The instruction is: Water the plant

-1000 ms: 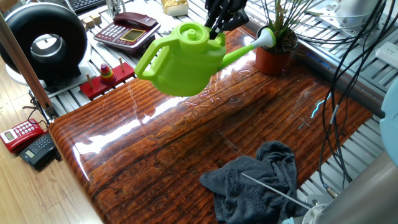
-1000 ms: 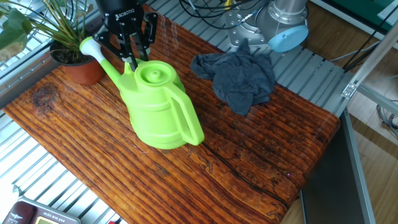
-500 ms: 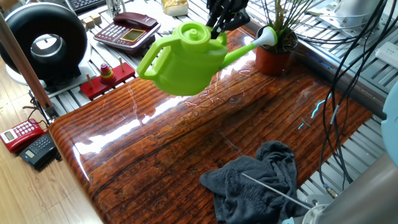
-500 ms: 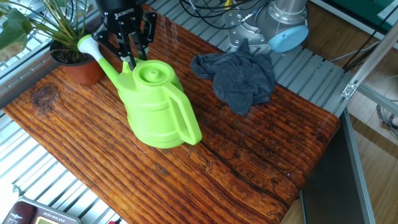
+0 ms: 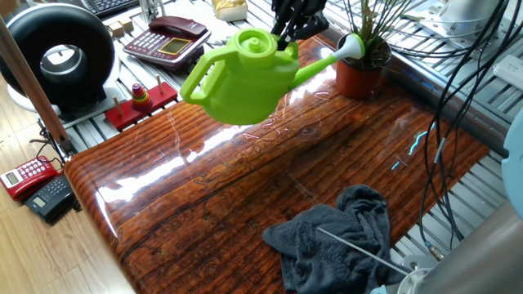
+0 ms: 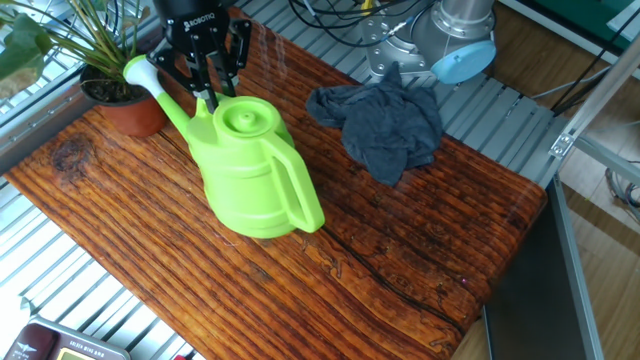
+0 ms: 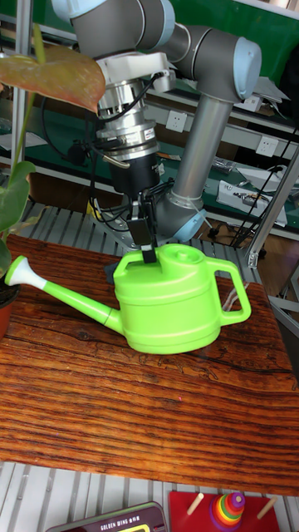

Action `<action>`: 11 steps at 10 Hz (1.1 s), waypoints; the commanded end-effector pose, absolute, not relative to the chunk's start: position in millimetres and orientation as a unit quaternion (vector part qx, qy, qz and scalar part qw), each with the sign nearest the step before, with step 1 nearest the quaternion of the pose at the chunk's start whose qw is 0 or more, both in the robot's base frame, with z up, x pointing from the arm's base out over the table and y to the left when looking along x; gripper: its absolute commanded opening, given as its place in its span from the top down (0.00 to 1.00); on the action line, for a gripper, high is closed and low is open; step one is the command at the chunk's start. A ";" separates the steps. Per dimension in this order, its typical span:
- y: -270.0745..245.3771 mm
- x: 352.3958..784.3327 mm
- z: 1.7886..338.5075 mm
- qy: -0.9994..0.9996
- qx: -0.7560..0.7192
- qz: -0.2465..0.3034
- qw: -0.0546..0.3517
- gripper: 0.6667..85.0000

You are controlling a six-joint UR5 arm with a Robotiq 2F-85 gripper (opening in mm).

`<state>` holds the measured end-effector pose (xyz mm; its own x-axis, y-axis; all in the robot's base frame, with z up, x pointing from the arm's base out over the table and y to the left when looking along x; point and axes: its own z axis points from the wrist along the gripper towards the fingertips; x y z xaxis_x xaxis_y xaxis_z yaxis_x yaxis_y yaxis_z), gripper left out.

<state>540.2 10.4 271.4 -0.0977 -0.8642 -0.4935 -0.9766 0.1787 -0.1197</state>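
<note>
With the gripper clamped on the watering can, its rose held over the plant at the desk corner, water may be spilled if tilted hastily

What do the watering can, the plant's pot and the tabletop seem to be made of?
Watering can: probably plastic, judging by its uniform lime green colour, smooth moulded shape and soft sheen.
Pot: likely terracotta, being matte and reddish-brown.
Tabletop: looks like wood with a dark striped grain, and its glossy coat mirrors the lights.
</note>
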 end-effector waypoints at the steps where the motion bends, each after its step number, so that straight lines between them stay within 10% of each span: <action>1: 16.0 539.7 276.7 0.731 -0.624 0.131 0.242 1.00; 11: 13.4 561.0 290.5 0.773 -0.574 0.097 0.254 1.00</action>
